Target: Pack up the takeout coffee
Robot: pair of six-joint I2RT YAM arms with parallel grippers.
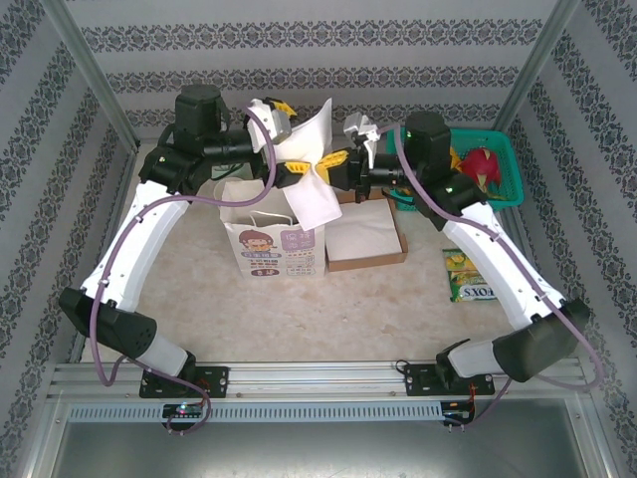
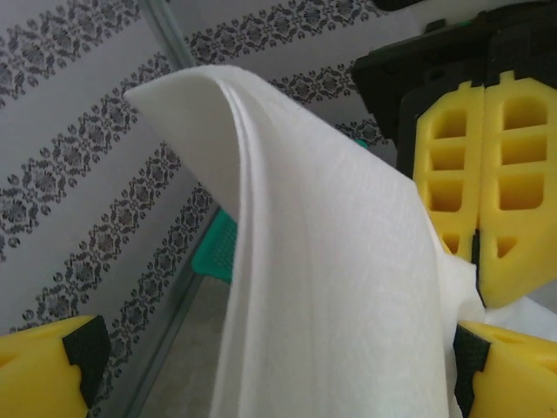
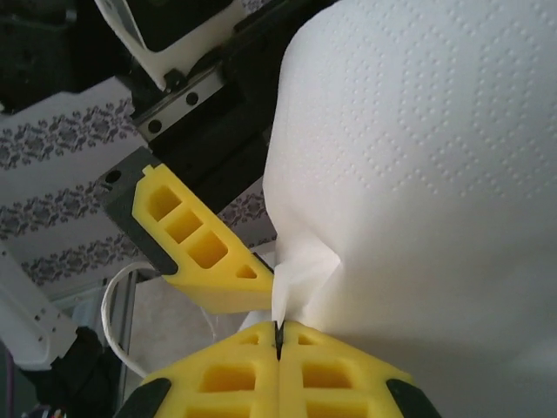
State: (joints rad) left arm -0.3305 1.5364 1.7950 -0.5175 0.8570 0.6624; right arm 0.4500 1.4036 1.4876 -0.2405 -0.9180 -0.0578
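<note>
Yellow pads (image 2: 43, 370) of my left claw (image 2: 278, 374) stand spread wide and grip nothing, with a white napkin (image 2: 331, 261) hanging between them. To the right, my right claw (image 3: 278, 335) is pinched tight on that napkin's edge, above a paper bag (image 1: 274, 249) printed with a cartoon face; its small writing is unreadable. Further right on the bench (image 1: 299, 309) lie a cardboard tray (image 1: 366, 261) and a green packet (image 1: 463, 274) lettered "FOX'S". Where the takeout coffee is, I cannot tell.
</note>
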